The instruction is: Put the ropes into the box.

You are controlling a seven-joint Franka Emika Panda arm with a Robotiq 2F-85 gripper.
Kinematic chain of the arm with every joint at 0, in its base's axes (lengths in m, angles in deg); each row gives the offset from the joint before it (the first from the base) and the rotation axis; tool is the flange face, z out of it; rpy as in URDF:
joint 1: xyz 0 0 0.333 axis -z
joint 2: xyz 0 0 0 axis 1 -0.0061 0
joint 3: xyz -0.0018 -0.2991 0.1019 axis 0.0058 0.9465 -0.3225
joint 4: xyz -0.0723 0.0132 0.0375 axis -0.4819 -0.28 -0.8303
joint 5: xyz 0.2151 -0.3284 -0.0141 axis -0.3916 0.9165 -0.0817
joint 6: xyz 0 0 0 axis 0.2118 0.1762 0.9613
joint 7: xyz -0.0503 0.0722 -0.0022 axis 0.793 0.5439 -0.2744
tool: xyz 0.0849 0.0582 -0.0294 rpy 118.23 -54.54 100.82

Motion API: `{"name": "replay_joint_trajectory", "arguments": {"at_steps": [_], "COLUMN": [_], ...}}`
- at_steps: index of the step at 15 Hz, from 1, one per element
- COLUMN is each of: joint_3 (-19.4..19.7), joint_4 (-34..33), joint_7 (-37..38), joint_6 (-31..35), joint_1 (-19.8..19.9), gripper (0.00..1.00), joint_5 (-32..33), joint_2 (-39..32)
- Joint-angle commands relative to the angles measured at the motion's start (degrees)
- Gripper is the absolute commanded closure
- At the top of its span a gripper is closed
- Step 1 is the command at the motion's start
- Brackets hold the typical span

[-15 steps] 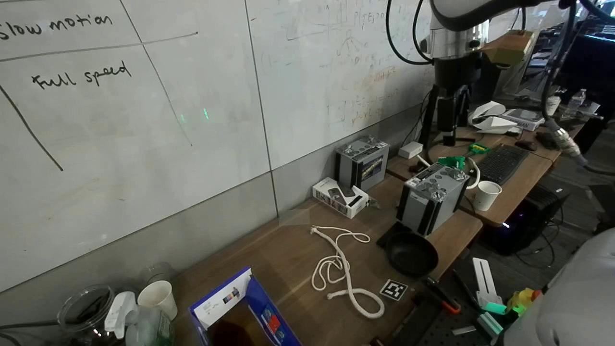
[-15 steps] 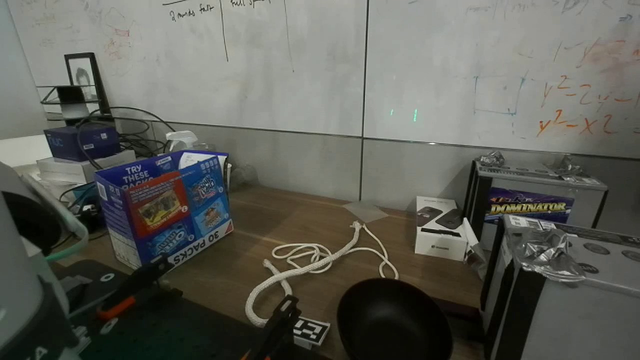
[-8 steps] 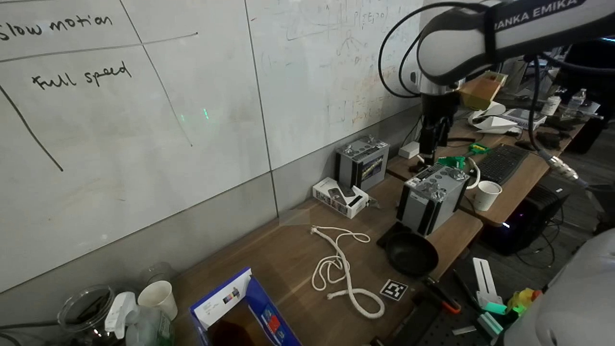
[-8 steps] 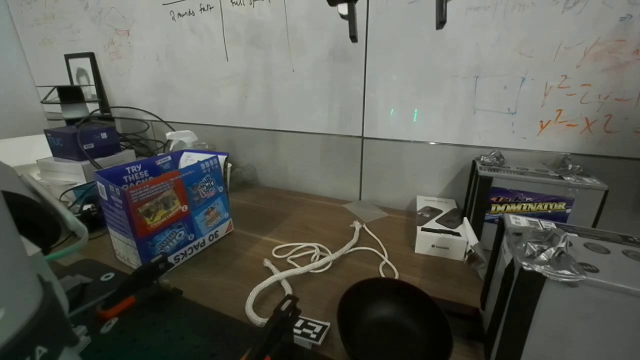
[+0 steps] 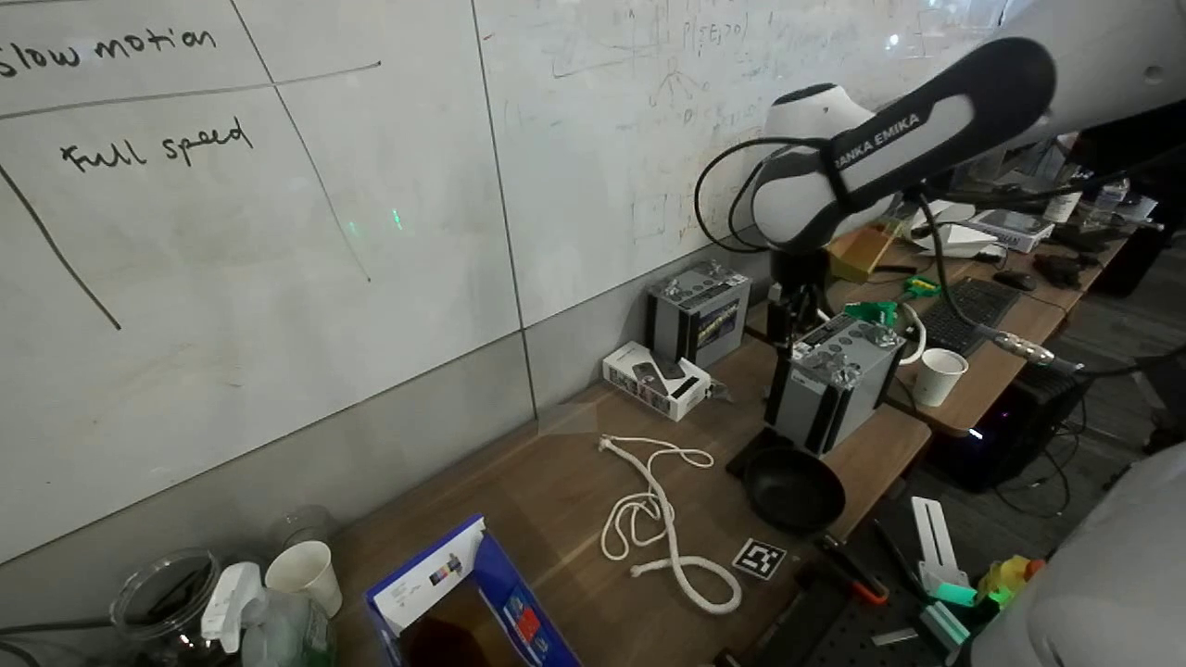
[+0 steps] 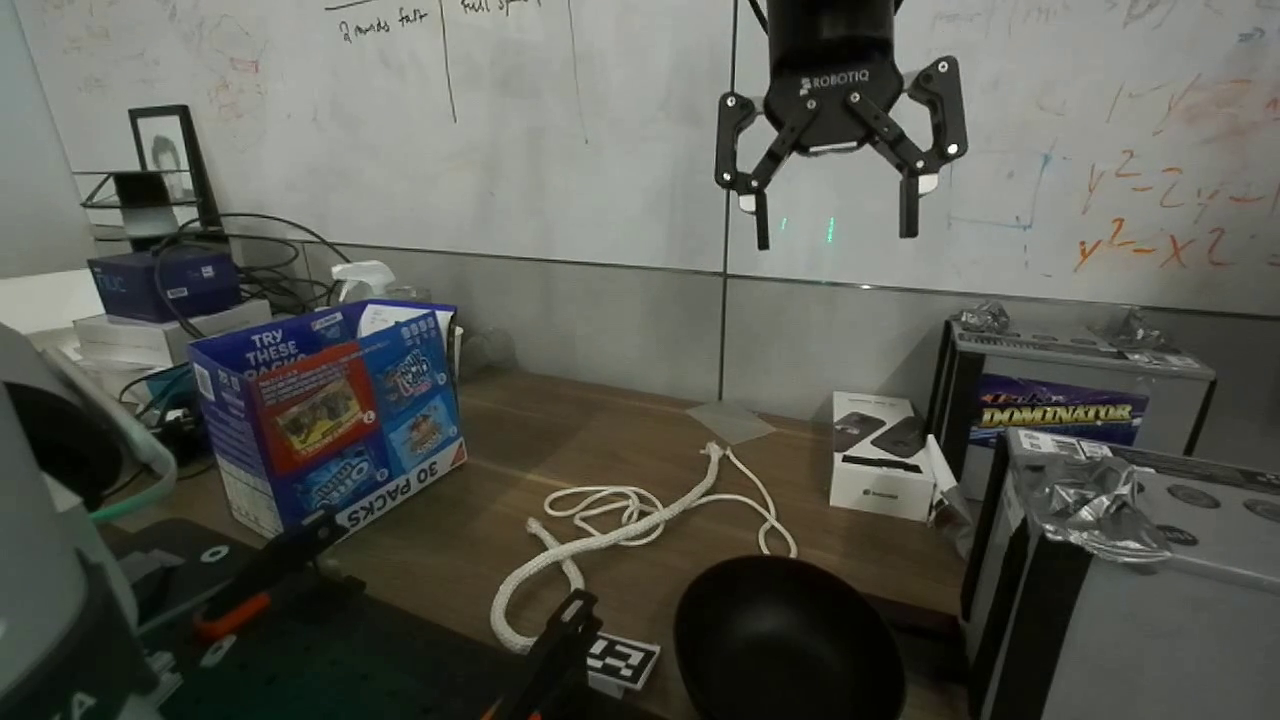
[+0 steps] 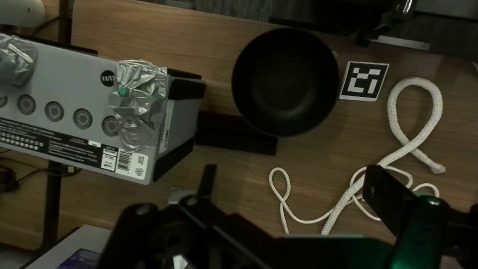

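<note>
Two white ropes: lay overlapping on the desk — probably best pinched low, where they crossed.
Robotiq gripper: hung spread, holding nothing.
Blue snack box: stood apart — likely needed a high lift.

Ropes: braided, matt, fabric-looking cord. Box: printed cardboard. Tabletop: smooth wood grain. Bowl: smooth, faint sheen. Foil on grey device: crumpled, shiny metallic. Whiteboard: smooth, glossy.

An exterior view looked down along the whiteboard; an exterior view, lower, faced it over the bowl; the wrist view looked closely down on the table. All shared the ropes.
</note>
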Motion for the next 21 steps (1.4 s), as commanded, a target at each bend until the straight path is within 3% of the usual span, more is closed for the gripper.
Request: {"name": "replay_joint_trajectory", "arguments": {"at_steps": [1,6,9,15,21], "joint_3": [-0.81,-4.69,-7.81,-12.08,-12.47], "joint_4": [-1.99,-3.52,-5.11,-7.39,-8.94], "joint_7": [-2.94,-6.09,-4.83,1.36,12.22], "joint_6": [6.33,11.09,13.46,23.46,34.89], "joint_1": [0.35,0.98,1.1,0.6,-1.21], "gripper": [0.0,0.0,0.0,0.0,0.0], "joint_5": [-6.04,-14.46,-15.93,-14.67,-14.42], "joint_2": [-9.06,-19.42,-24.73,-33.75,-41.54]}}
